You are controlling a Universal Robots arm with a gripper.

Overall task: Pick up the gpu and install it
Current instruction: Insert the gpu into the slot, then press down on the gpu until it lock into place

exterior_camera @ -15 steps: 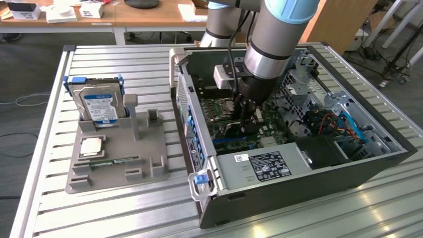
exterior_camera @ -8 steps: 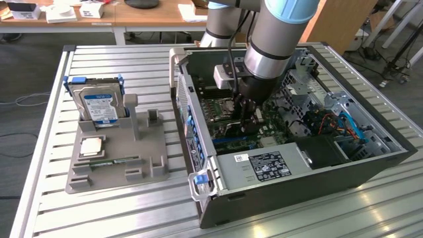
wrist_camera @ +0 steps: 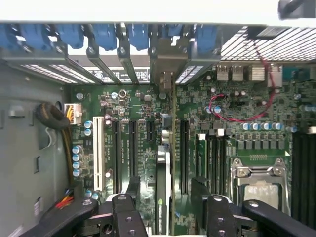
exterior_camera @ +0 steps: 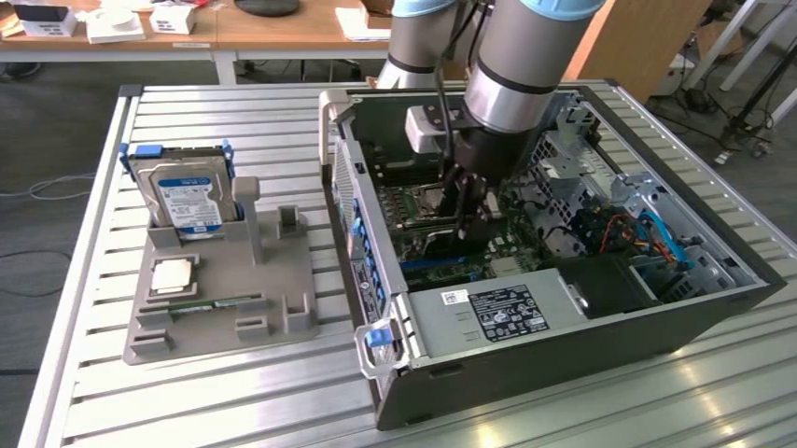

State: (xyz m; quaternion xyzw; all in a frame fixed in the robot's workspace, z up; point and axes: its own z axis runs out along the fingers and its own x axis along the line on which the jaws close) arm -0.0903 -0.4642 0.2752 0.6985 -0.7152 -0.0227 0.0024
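Straddling upright gpu (wrist_camera: 163,165), gripper (wrist_camera: 165,191) jaws spread

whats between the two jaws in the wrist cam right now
The gpu, edge-on in the wrist view, stands upright over the motherboard between the open jaws, with a gap on each side.

Arm (exterior_camera: 517,75): silver-grey cyl. links w/ pale blue joint caps, thin black cable (exterior_camera: 439,89) running alongside, pale grey box (exterior_camera: 427,126) at the wrist. Gripper (wrist_camera: 170,217) all black, w/ chunky linkage fingers (wrist_camera: 126,219) & round pale bolts (wrist_camera: 253,204).
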